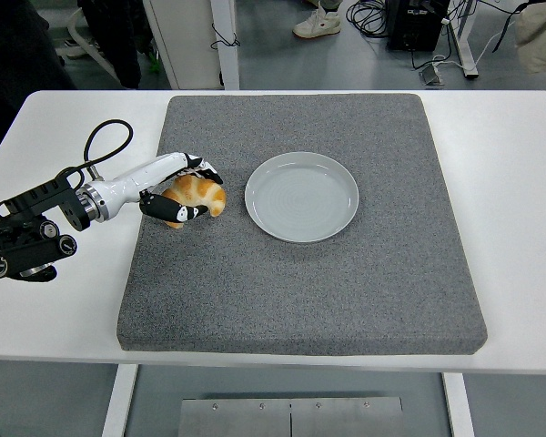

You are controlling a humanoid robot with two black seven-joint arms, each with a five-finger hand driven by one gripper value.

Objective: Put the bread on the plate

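Note:
A golden croissant (198, 195) is held just over the left part of the grey mat (300, 273). My left hand (193, 189) comes in from the left edge and is shut on it, fingers over its top and thumb under its near side. The pale round plate (301, 196) lies on the mat to the right of the bread, a short gap away, with nothing on it. My right arm does not appear in the head view.
The mat covers most of the white table (510, 182). A black cable (105, 146) loops above my left forearm. A person in dark clothes (9, 55) stands at the top left, beyond the table's far edge.

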